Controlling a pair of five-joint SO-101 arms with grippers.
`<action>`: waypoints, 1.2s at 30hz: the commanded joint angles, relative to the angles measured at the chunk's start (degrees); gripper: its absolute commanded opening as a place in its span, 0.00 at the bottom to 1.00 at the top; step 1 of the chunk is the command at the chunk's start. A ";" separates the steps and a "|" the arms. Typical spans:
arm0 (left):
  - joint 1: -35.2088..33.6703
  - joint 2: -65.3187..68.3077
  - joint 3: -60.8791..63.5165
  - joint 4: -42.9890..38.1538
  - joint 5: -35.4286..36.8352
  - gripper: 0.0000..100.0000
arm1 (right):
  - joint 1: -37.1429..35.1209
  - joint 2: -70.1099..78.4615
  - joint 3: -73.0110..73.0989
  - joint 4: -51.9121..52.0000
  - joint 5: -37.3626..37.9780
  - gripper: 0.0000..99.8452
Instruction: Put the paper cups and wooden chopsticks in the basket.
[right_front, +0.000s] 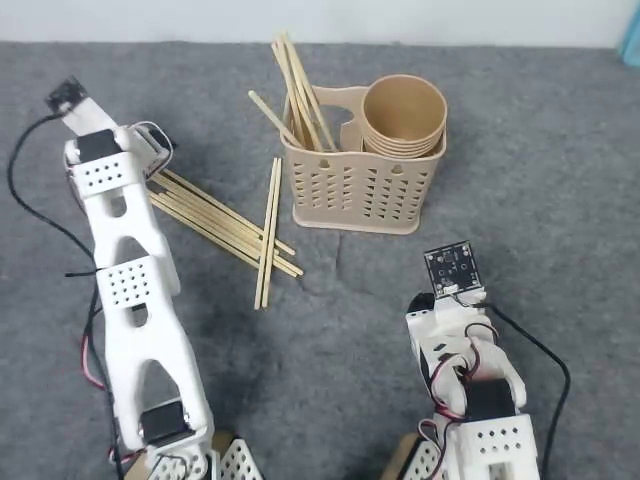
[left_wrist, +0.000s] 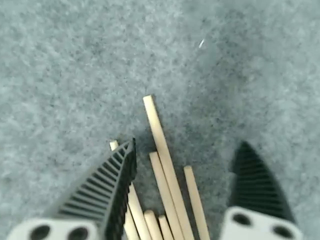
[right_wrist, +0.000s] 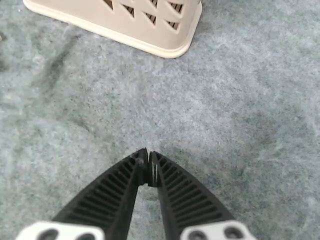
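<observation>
My left gripper (left_wrist: 189, 144) is spread wide and has nothing in it. It hangs low over the ends of the loose chopsticks (left_wrist: 165, 150) on the carpet (left_wrist: 75, 60). A few stick ends lie between my two fingers. One more end peeks out on the far side of one finger (left_wrist: 112, 185). I cannot tell if my fingers touch the sticks.

My right gripper (right_wrist: 148, 154) is squeezed shut with nothing between its fingers. It points down at bare carpet. A corner of the basket (right_wrist: 125, 25) is near it, but they are apart.

From the high view, the basket (right_front: 365, 190) stands up straight near the far side of the carpet. The paper cups (right_front: 404, 112) sit stacked in its right half. The standing chopsticks (right_front: 300, 95) lean out over the rim of its left half.

The loose chopsticks (right_front: 225, 225) lie flat in a bunch between my left arm (right_front: 125, 280) and the basket. Two of them cross over the others, and their far ends come just beside the basket's left wall.

There is lots of bare carpet to the right of the basket. There is more between the basket and my right arm (right_front: 455, 350). A black cable (right_front: 30, 200) curls beside my left arm.

The carpet (right_front: 540, 200) is grey and fuzzy, with a few faint dents. A white wall (right_front: 300, 20) runs along its far edge. A small blue thing (right_front: 632, 40) pokes in at the far right corner.
</observation>
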 joint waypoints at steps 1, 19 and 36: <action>-0.26 -1.05 0.40 -0.97 0.97 0.13 | 0.40 -0.57 1.14 -0.04 -0.09 0.01; -2.29 -12.66 -4.97 12.31 0.62 0.01 | 0.40 -0.57 1.14 0.04 -0.09 0.01; -10.29 -21.63 -2.59 12.75 0.62 0.01 | 0.40 -0.57 1.14 -0.13 -0.09 0.01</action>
